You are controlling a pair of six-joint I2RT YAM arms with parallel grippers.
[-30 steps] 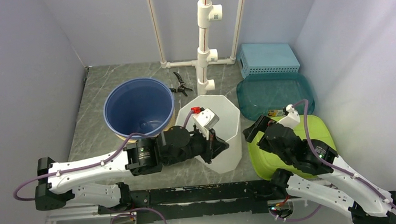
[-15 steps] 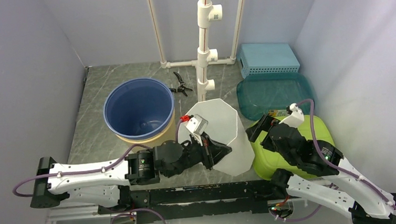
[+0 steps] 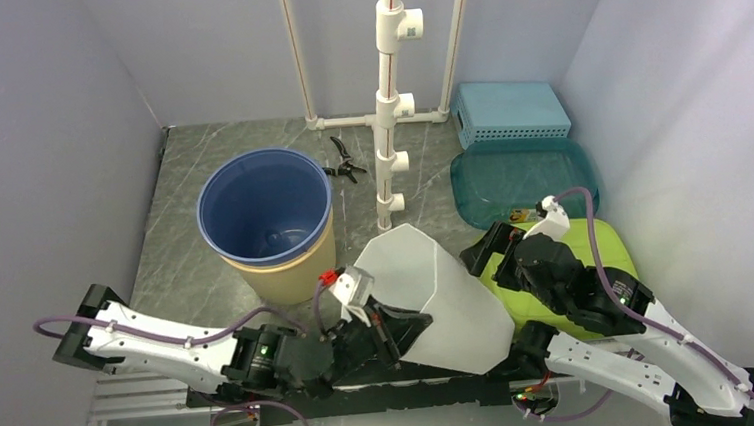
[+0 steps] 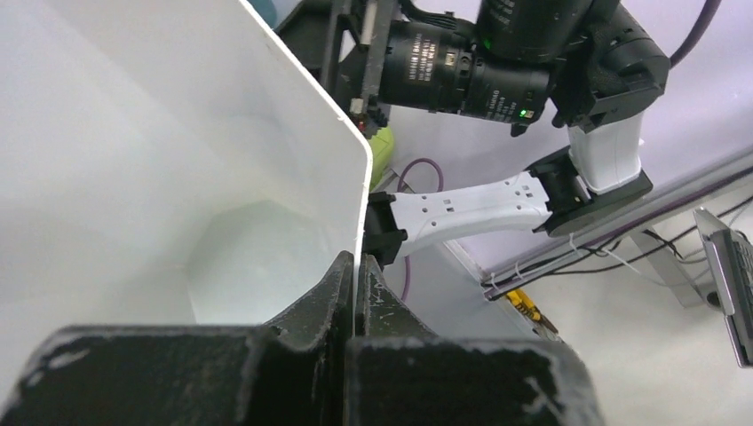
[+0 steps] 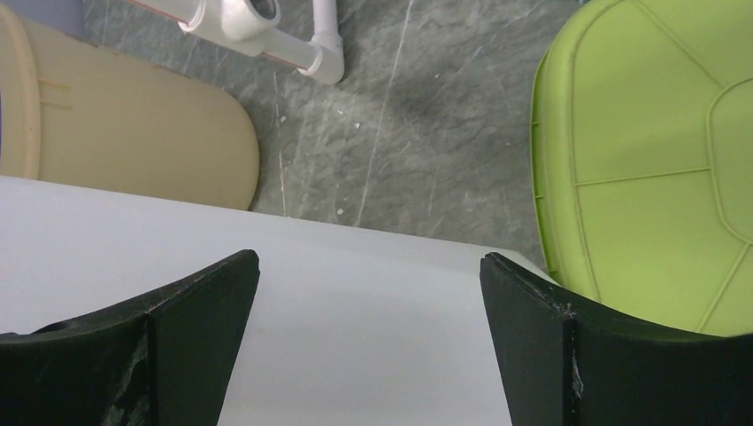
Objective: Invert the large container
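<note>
Nearest, the smooth white plastic container (image 3: 439, 299), faceted and tapering, lies tipped at the near edge of the grey marbled table (image 3: 181, 257), wide mouth up and to the left, its thin rim clamped by the left gripper (image 4: 355, 293), whose arm stretches low along that edge. Just beside it, the right gripper (image 5: 368, 275) hovers over the container's outer wall, jaws spread wide and holding nothing, its arm folded above a glossy lime-green lid (image 3: 607, 257); farther back stands a round blue bucket (image 3: 213, 189).

Large container (image 3: 445, 303) front centre, bucket (image 3: 279, 268) behind left, lid (image 3: 618, 246) right, tray (image 3: 526, 177) behind lid
</note>
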